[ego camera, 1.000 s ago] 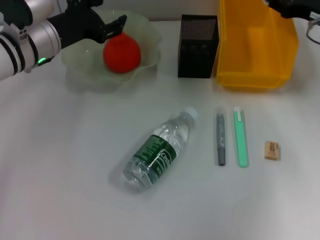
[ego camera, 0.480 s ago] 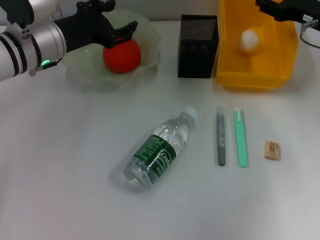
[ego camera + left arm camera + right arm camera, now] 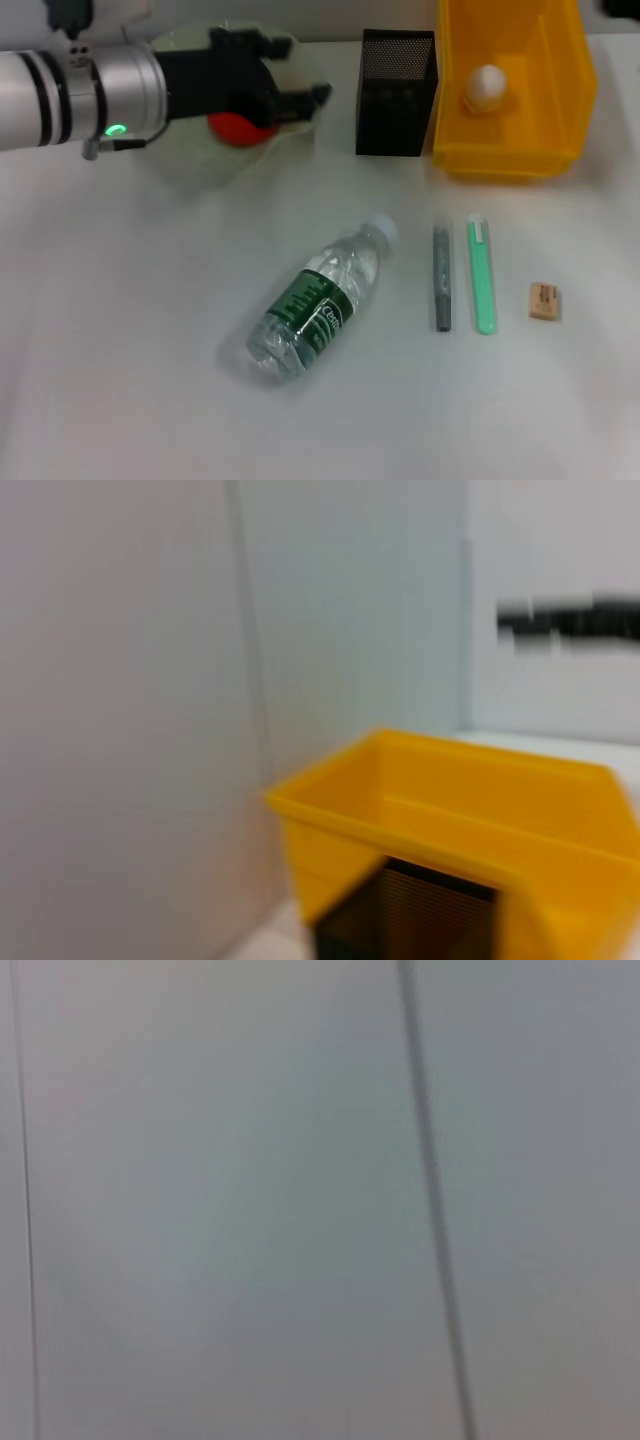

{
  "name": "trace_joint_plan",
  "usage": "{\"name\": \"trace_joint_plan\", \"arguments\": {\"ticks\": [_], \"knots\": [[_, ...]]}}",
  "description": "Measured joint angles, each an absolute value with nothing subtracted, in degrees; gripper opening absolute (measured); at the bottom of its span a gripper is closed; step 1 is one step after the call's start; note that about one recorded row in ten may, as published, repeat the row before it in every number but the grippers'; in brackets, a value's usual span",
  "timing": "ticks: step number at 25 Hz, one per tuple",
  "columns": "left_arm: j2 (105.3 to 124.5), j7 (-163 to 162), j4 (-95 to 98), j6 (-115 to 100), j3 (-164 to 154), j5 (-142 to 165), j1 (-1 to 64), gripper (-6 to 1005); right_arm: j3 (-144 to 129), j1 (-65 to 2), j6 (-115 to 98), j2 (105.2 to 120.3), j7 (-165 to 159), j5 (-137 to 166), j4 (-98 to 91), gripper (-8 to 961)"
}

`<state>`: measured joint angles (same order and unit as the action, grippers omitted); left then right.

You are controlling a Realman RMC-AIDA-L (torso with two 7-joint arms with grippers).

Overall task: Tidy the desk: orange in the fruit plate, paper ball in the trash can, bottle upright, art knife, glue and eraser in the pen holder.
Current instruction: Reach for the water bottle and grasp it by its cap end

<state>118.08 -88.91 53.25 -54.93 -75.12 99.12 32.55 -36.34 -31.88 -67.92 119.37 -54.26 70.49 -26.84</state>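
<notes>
The orange (image 3: 230,127) lies in the pale-green fruit plate (image 3: 165,150), mostly hidden behind my left gripper (image 3: 295,72), which is open and empty above the plate's right side. The paper ball (image 3: 487,86) lies inside the yellow trash can (image 3: 510,150). The bottle (image 3: 318,300) lies on its side mid-table, cap toward the back right. A grey glue stick (image 3: 441,278) and a green art knife (image 3: 483,275) lie side by side to its right, and the tan eraser (image 3: 544,300) lies further right. The black mesh pen holder (image 3: 396,92) stands left of the trash can. My right gripper is almost out of the head view.
The left wrist view shows the trash can (image 3: 450,800) and the pen holder (image 3: 410,920) against a grey wall. The right wrist view shows only a grey wall. The white table (image 3: 120,350) has bare room at the front left.
My left gripper has moved right across the plate, over the orange. The right arm has pulled back almost out of the head view. The paper ball has settled in the trash can.
</notes>
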Motion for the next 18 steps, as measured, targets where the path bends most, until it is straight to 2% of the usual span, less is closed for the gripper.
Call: {"name": "trace_joint_plan", "arguments": {"ticks": [5, 11, 13, 18], "knots": [[118.35, -103.43, 55.47, -65.31, -75.32, 107.53, 36.32, 714, -36.12, -27.58, -81.9, 119.36, -43.29, 55.33, -18.07, 617], [118.72, -115.66, 54.61, -67.83, -78.95, 113.67, 41.85, 713, -35.96, -24.92, -83.17, 119.34, -38.62, 50.35, -13.89, 617], [118.98, -126.44, 53.45, -65.74, -83.85, 121.08, 45.94, 713, -35.89, -23.98, -83.23, 119.34, -37.67, 50.06, -13.53, 617], [119.18, -138.6, 52.37, -63.36, -90.88, 130.53, 49.71, 713, -34.93, -23.15, -83.52, 119.33, -37.0, 50.02, -13.44, 618]]}}
